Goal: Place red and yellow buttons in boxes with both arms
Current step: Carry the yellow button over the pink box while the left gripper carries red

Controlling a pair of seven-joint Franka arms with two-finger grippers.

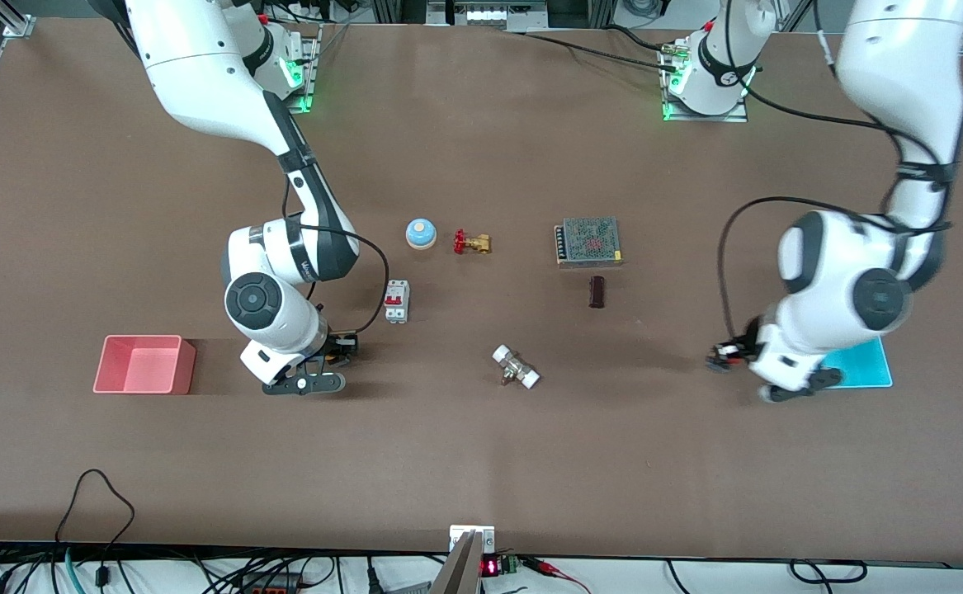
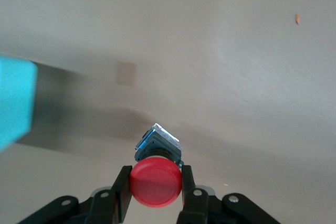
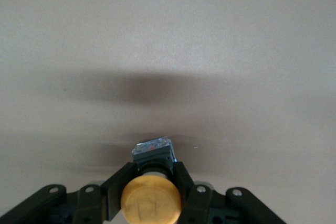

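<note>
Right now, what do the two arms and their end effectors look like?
Both arms are glossy white with dark grey joint bands; the right arm and left arm each trail a looping black cable. Each black two-finger end effector, right and left, shows silver screws.

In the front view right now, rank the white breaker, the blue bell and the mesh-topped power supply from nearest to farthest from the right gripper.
The right gripper, shut on the yellow button, is beside the pink box.
1. White breaker, closest, toward the table's middle.
2. Blue bell, farther from the front camera than the breaker.
3. Power supply, farthest, toward the left arm's end.
</note>
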